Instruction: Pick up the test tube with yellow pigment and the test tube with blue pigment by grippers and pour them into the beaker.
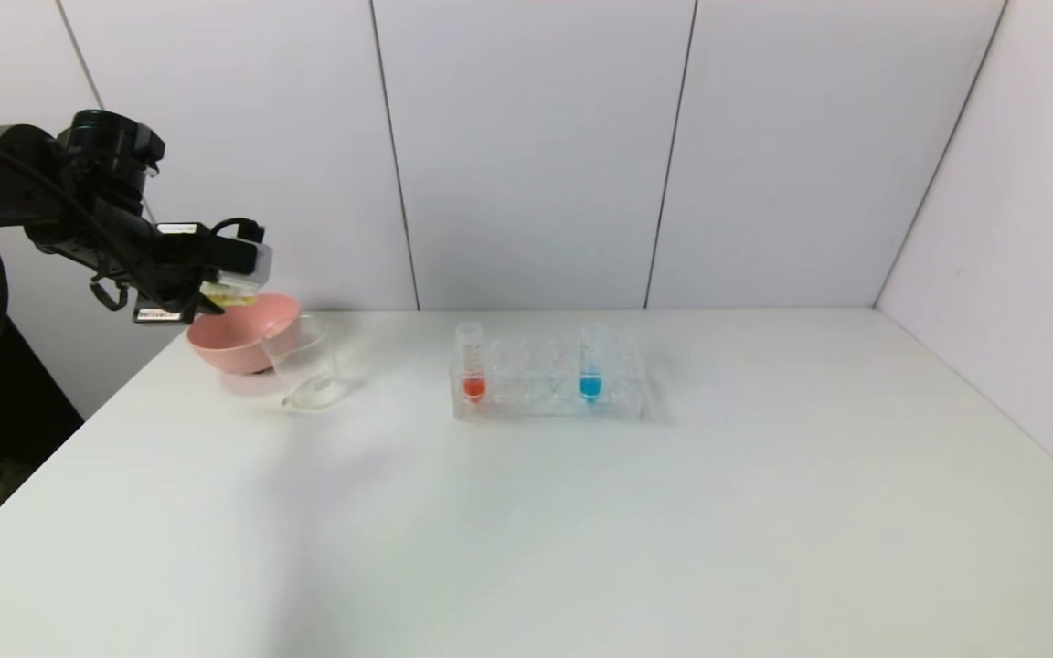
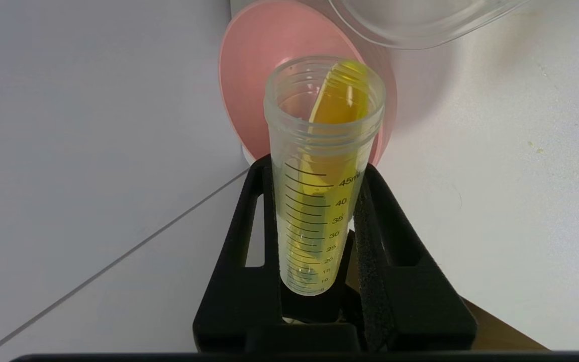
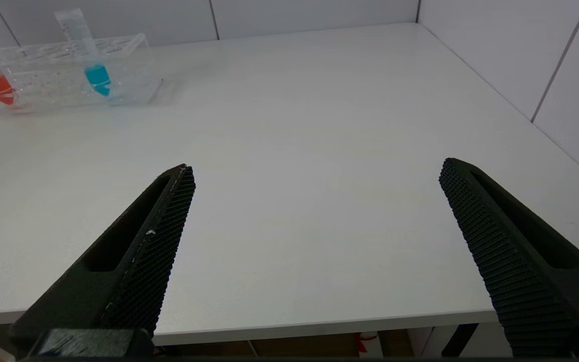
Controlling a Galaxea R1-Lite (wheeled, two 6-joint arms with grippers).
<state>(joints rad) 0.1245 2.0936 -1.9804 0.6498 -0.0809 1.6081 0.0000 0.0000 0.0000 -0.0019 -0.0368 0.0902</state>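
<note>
Above the pink bowl (image 1: 243,343) at the worktop's (image 1: 526,512) far left, the test tube with yellow pigment (image 2: 322,171) lies tipped nearly level, clamped in the left hand (image 1: 236,274), liquid pooled at its open mouth. Just beside the bowl stands the beaker (image 1: 305,364); the test tube with blue pigment (image 1: 590,361) sits upright in the clear rack (image 1: 549,402) with an orange-red tube (image 1: 473,361). Right hand (image 3: 314,201) hangs open over bare worktop, well apart from the rack.

The head camera looked down across the worktop (image 1: 581,512) from afar. The left wrist camera sat close over a pink bowl (image 2: 254,90); the right wrist camera faced the tube rack (image 3: 63,80), shared with the head view.
</note>
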